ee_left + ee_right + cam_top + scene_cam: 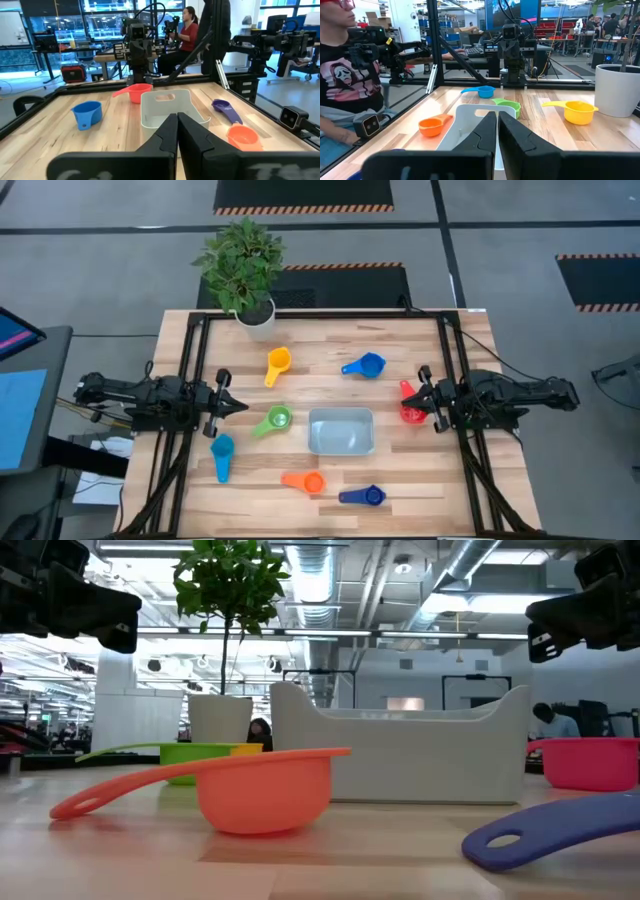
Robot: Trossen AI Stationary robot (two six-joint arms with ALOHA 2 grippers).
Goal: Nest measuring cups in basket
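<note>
The pale basket (341, 431) stands on the table's middle, with single measuring cups lying around it: yellow (278, 363), blue (365, 365), red (410, 410), green (273, 421), light blue (221, 455), orange (305, 480) and dark blue (363, 496). At the table's left, my left gripper (243, 406) hangs shut above the wood, pointing toward the basket. My right gripper (407, 401) is shut too, at the table's right. It hangs well above the red cup (588, 760), clear of it. Neither gripper holds anything.
A white pot with a green plant (252, 315) stands at the far edge, left of the middle. Black frame rails (195, 370) run along the table's left and right sides. Beyond the table, people sit at desks in the room.
</note>
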